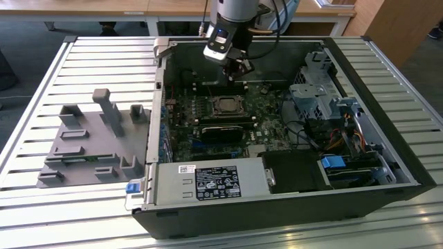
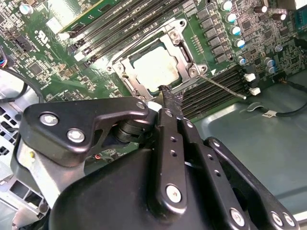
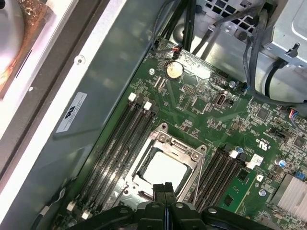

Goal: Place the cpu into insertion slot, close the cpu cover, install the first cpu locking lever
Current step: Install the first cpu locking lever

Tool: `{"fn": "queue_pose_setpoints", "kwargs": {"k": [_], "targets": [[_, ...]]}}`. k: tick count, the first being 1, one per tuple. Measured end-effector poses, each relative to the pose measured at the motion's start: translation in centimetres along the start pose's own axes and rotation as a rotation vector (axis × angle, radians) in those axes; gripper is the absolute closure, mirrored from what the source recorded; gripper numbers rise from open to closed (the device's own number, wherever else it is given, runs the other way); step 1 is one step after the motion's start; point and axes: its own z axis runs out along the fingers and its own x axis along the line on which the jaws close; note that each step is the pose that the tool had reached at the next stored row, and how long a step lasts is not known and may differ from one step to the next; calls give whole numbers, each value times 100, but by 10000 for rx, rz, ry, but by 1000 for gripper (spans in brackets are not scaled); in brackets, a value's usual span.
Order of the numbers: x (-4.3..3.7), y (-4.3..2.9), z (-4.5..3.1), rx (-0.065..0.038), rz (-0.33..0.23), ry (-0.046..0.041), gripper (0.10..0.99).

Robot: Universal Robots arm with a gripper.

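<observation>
The cpu [image 2: 152,67] [image 3: 165,170] lies flat in the insertion slot [image 1: 211,107] on the green motherboard, its dull silver top showing. The cpu cover [image 2: 184,48] [image 3: 178,146], a silvery frame, lies down around it. A thin metal locking lever [image 2: 223,86] sticks out beside the socket, away from the frame. My gripper [image 2: 169,93] [image 3: 163,188] [image 1: 239,72] hovers just above the socket's edge, shut with nothing between its black fingers. In both wrist views the fingertips cover a strip of the frame.
Long black memory slots [image 2: 120,24] [image 3: 120,139] flank the socket. Inside the open case, a black card [image 1: 221,132] lies in front of the socket, a drive cage [image 1: 318,93] and cables [image 1: 332,135] fill the exterior view's right, and a power supply [image 1: 211,181] sits in front. A grey fixture [image 1: 90,140] rests outside.
</observation>
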Motion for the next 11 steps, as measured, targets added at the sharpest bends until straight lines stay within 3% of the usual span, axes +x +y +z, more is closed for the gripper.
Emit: {"fn": "queue_pose_setpoints", "kwargs": {"k": [11], "targets": [[0,0,0,2,-237,2,980]]}}
